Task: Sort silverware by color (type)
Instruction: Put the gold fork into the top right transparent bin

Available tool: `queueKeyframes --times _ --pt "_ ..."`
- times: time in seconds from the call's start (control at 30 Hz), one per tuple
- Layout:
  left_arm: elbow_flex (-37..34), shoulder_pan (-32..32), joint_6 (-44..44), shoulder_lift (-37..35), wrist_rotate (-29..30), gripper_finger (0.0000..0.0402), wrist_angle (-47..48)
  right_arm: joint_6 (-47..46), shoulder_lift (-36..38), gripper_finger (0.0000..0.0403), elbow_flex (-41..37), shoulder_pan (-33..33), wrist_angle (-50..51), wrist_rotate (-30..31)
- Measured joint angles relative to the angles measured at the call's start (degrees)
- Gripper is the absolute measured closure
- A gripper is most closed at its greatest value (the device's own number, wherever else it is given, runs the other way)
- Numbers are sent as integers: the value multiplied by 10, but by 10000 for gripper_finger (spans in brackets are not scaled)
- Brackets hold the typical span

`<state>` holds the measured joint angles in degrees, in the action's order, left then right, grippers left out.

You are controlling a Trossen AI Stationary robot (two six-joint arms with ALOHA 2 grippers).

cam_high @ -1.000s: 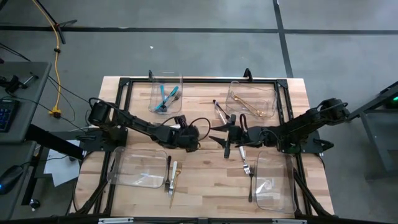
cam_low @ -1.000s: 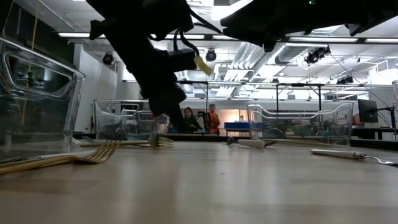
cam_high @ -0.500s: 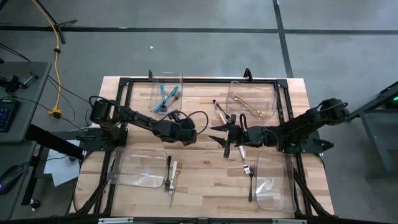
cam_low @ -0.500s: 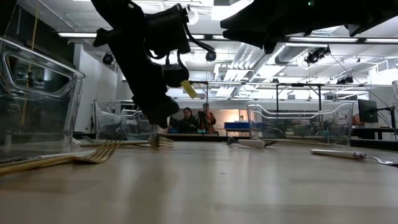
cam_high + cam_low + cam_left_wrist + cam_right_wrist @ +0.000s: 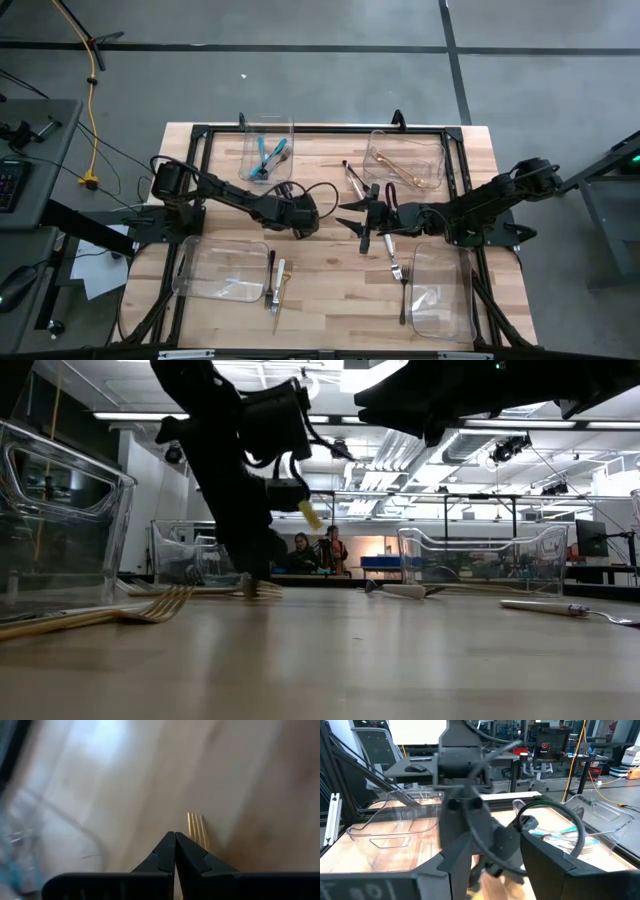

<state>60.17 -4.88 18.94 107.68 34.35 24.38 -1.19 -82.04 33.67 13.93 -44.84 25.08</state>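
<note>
I am holding the left claw (image 5: 307,222) pinched shut near the tabletop (image 5: 330,290) centre; gold tines (image 5: 198,828) are poking out past its tips, so it seems gripped on a slim gold fork. The right claw (image 5: 352,215) is waiting just beside, fingers apart, empty. Teal pieces (image 5: 266,155) are lying in one clear bin, thin gold ones (image 5: 405,168) in another; mixed forks (image 5: 276,283) are resting loose on the wood.

Left arm shifts over mid-table

The left gripper (image 5: 303,219), shut, has turned only slightly, still pointing right, its tip dropping close to the wood just beside a gold fork (image 5: 197,828).
</note>
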Motion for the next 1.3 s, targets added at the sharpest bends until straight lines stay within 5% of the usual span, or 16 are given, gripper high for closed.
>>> queueKeyframes --times 0.4,1.03,1.3 --pt "35 -41 -30 0 -129 401 -33 1 0 238 0 0 0 0" --pt "61 -57 -47 -1 -70 401 26 1 0 238 0 0 3 0" --pt "55 -63 -37 -59 -43 401 58 2 0 238 0 0 10 0"
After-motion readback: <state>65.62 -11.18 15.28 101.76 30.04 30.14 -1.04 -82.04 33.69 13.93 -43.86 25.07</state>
